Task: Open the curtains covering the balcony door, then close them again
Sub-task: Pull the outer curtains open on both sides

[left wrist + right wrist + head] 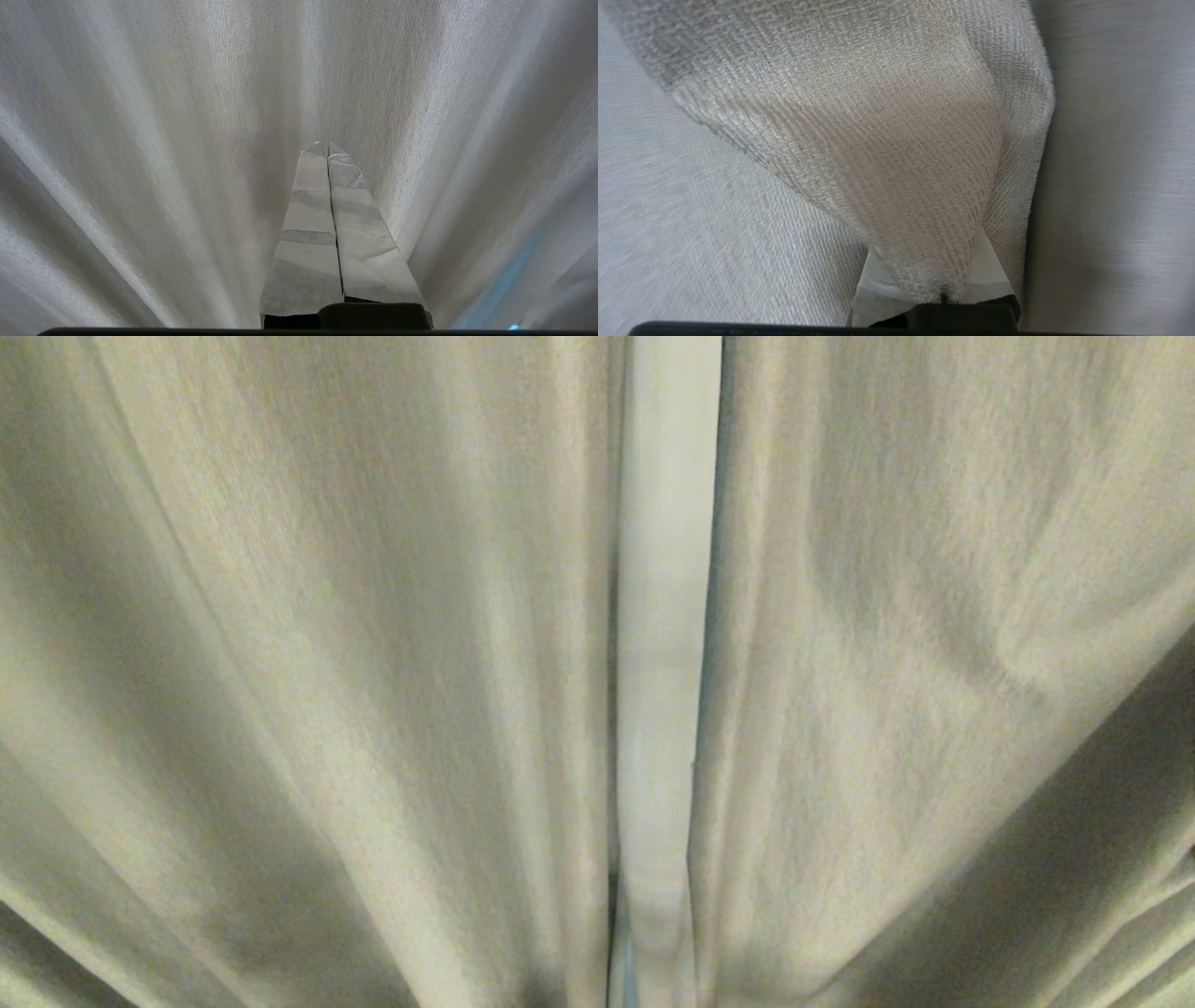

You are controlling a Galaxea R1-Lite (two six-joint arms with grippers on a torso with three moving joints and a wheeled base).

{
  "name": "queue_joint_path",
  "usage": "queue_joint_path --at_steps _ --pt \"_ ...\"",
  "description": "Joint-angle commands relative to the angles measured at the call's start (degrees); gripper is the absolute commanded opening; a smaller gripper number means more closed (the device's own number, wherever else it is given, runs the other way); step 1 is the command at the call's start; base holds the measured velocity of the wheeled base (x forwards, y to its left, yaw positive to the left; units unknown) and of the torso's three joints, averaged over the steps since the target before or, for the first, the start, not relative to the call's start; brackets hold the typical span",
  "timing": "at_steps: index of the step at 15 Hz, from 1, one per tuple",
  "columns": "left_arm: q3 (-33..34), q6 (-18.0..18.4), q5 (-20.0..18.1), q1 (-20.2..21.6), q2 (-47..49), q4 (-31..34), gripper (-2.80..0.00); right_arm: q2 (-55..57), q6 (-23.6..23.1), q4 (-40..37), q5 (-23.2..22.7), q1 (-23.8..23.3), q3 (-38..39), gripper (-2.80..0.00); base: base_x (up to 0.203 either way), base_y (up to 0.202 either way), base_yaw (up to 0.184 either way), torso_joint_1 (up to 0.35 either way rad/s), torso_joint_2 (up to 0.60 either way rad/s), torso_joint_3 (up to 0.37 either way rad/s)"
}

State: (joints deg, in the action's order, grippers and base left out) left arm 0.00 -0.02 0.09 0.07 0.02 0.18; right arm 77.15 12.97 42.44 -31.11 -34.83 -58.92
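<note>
Beige-grey curtains fill the head view from edge to edge, hanging in long pleats that fan outward toward the bottom. No floor, wall or door shows anywhere; the fabric itself blocks everything behind it. Two panels meet just right of centre, leaving a narrow vertical gap in which a pale strip, whitish with a faint blue tinge, runs from top to bottom. What that strip is cannot be told. On the right panel a rounded bulge interrupts the pleats, with a dark shadowed fold below it toward the lower right corner.

Left gripper: its two tape-wrapped fingers are pressed together with nothing between them, the tips pointing into the pleated cloth; whether they touch it cannot be told. A sliver of light blue shows at one edge of that view.

Right gripper: clenched on a fold of the coarse woven curtain, which bunches into the jaws and spreads out beyond them as a wide flap. Smoother, paler fabric lies on either side of that flap.
</note>
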Motion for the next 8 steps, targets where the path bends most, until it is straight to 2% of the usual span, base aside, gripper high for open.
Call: queue_joint_path --at_steps 1,8 --pt "0.0 -0.1 0.0 0.0 0.0 0.0 -2.80 1.7 0.0 0.3 -0.2 -3.2 -1.5 -2.80 0.000 0.000 0.000 0.000 0.00 0.000" --pt "0.0 0.0 0.0 0.0 0.0 0.0 -2.80 8.5 2.1 0.6 -0.1 -11.5 -7.5 -2.80 0.000 0.000 0.000 0.000 0.00 0.000"
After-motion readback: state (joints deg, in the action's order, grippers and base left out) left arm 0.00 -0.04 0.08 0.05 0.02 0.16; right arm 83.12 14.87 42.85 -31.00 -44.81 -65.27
